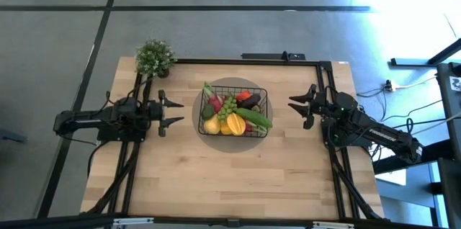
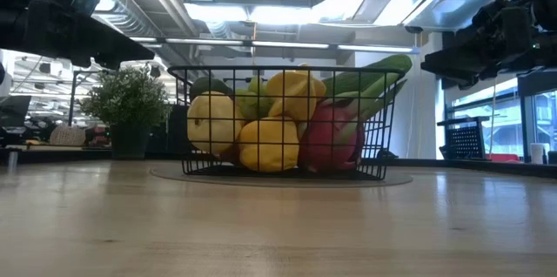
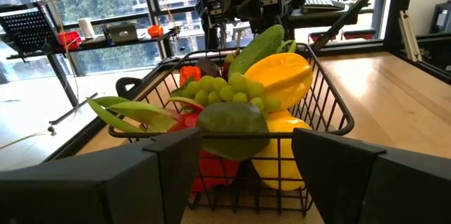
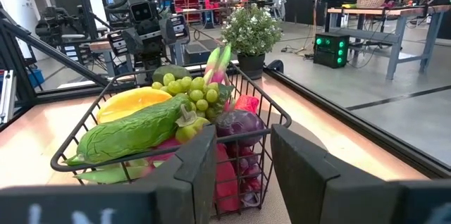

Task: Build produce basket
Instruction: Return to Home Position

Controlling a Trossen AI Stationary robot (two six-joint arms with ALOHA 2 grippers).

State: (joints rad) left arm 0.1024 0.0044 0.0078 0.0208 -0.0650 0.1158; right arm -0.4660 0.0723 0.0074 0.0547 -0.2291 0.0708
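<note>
1. Two arms are out over your wooden table (image 1: 238,178), one on each side of the basket (image 1: 267,101).
2. Your left gripper (image 1: 180,112) is near the left side of the basket and does not touch it. Its fingers are spread apart and hold nothing.
3. Your right gripper (image 1: 295,108) is near the right side of the basket and does not touch it either. Its fingers are apart too, with nothing between them.
4. The basket sits in the middle of the table on a round grey mat (image 1: 234,147).
5. The produce (image 1: 232,114) is piled up inside the basket.
6. You can see a green cucumber (image 1: 253,119) on the side by the right gripper, green grapes (image 1: 227,105) in the middle, and a yellow lemon (image 1: 211,125) on the side by the left gripper.
7. A purple eggplant (image 1: 252,101) and a pink dragon fruit (image 1: 214,101) lie in the pile too.
8. A small potted plant (image 1: 155,57) stands at a corner of the table, well apart from the basket.
</note>
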